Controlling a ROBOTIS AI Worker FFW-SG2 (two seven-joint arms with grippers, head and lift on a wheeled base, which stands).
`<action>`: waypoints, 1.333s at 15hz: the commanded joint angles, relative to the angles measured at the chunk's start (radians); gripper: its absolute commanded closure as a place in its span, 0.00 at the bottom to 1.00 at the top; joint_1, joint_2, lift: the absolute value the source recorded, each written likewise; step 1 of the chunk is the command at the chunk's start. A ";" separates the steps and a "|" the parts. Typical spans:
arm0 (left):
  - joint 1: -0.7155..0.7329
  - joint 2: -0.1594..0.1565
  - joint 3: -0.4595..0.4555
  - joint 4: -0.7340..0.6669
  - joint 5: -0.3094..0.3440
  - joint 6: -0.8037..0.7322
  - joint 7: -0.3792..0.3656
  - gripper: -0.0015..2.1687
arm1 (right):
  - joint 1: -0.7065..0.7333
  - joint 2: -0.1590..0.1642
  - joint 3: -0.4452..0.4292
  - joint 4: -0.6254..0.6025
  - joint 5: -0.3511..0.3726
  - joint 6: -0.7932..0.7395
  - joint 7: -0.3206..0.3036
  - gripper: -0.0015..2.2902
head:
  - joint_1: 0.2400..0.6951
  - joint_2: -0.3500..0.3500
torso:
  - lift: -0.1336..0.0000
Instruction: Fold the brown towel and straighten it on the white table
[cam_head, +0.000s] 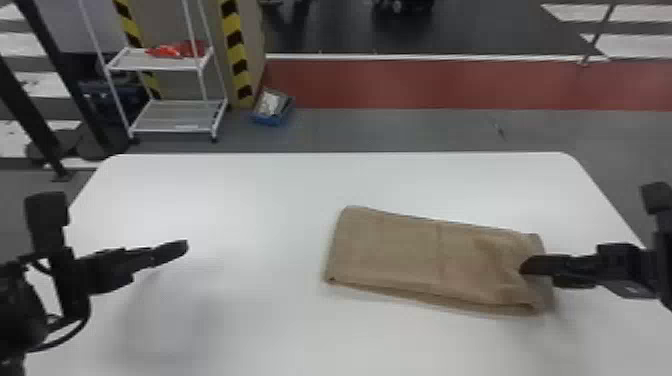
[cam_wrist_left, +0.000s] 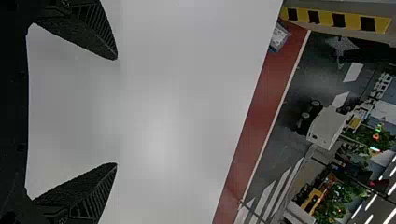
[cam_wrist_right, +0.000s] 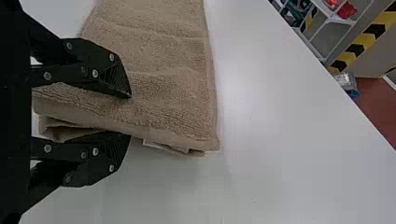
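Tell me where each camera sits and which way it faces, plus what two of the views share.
Head view: on the head, looking forward and down at the brown towel on the white table; the left arm and right arm show at the sides.
Left wrist view: on the left wrist, looking over bare tabletop to the red floor strip; left gripper, jaws apart.
Right wrist view: on the right wrist, looking over the towel; right gripper, jaws astride its edge.
Shared by head and right wrist: towel, white shelf rack.
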 joint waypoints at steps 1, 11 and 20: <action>0.000 0.000 -0.002 0.000 0.000 0.000 0.000 0.03 | -0.001 0.001 -0.016 0.003 0.001 0.008 0.012 0.55 | 1.00 0.52 | 0.07; 0.003 -0.002 0.006 -0.008 0.001 0.003 -0.004 0.03 | 0.017 0.004 -0.272 -0.075 -0.021 0.008 0.252 0.57 | 1.00 0.49 | 0.07; 0.001 0.000 0.006 -0.009 -0.002 0.003 -0.004 0.03 | -0.035 0.052 -0.245 -0.155 -0.165 0.008 0.190 0.57 | 1.00 0.46 | 0.07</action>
